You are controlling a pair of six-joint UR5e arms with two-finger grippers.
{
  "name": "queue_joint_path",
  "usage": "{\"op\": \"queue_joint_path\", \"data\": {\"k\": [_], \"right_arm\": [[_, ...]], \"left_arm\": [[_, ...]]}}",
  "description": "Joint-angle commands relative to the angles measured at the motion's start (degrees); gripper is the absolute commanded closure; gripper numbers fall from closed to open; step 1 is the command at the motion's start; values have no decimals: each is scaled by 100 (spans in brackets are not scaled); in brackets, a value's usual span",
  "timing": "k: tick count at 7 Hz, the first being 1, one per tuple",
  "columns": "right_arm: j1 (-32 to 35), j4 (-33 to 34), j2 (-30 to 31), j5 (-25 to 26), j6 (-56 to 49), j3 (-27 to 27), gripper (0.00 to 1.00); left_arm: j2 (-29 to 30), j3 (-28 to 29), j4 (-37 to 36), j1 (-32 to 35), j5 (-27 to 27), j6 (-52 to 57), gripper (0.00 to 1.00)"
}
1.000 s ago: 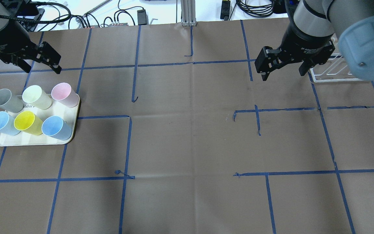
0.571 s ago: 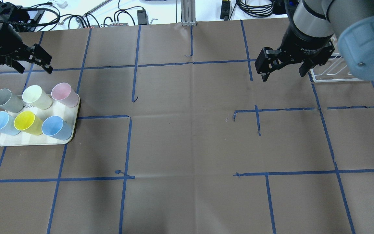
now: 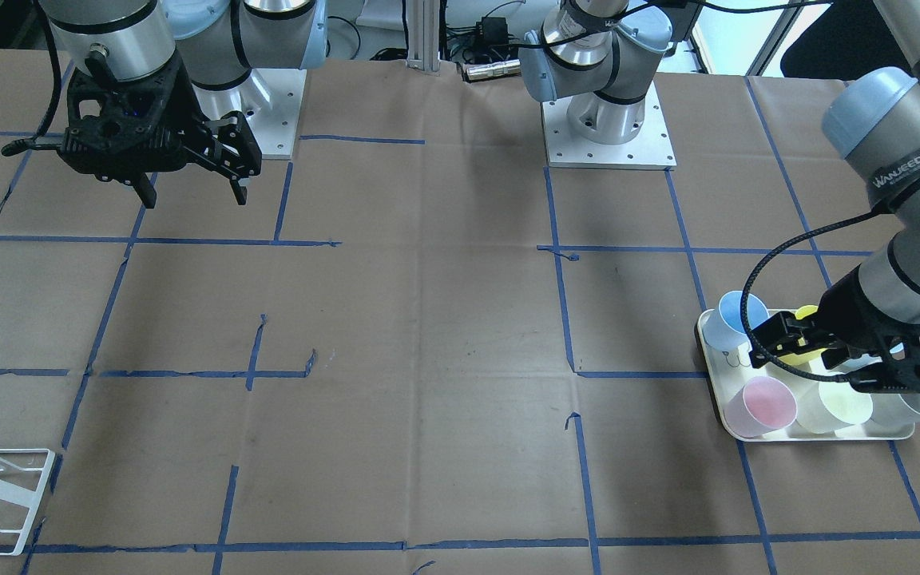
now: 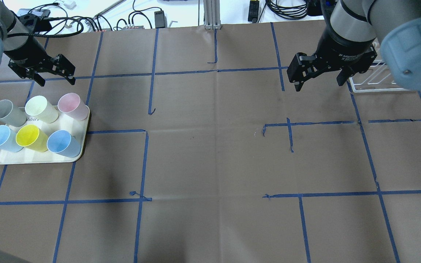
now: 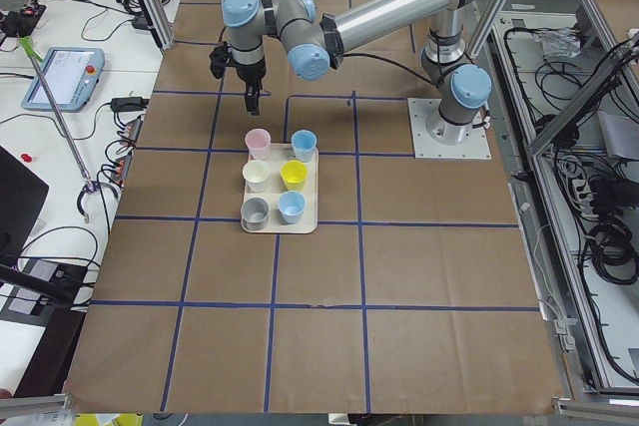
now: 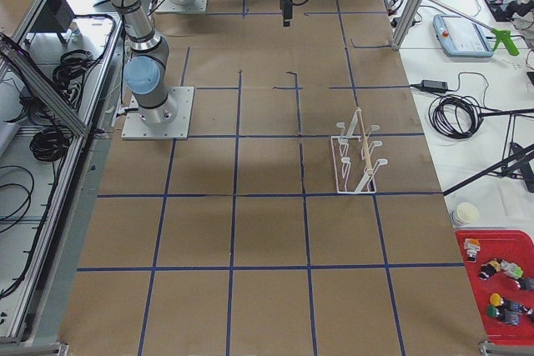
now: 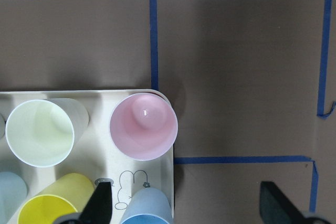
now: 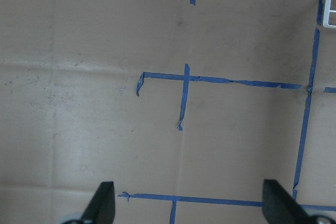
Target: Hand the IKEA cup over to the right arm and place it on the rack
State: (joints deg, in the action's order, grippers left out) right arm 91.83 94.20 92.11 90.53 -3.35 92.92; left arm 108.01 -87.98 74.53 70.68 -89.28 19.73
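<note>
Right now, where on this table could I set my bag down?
The wide middle of the table, between the cup tray and the white rack, is bare. The tray is crowded: six cups, with the left claw hovering near it.

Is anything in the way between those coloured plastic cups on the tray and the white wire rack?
Nothing visible does. Between the coloured plastic cups on the cream tray and the white wire rack lies only brown paper with flat blue tape lines. The open right gripper hangs above that stretch, near the rack.
</note>
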Motion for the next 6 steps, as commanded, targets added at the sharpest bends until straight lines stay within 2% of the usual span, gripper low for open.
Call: {"op": "queue_joint_path", "data": {"k": [1,4,6], "right_arm": [[-7,10,0,-9,-8,7,0],[-16,46,0,-9,-8,-2,0],[-25,10,0,-9,-8,7,0]], "left_arm": [[289,-130,-261,16,7,13,1],[474,-963,-1603,7,-2,83,1],[668,-1054,-1924,-37,-11,223,1]]}}
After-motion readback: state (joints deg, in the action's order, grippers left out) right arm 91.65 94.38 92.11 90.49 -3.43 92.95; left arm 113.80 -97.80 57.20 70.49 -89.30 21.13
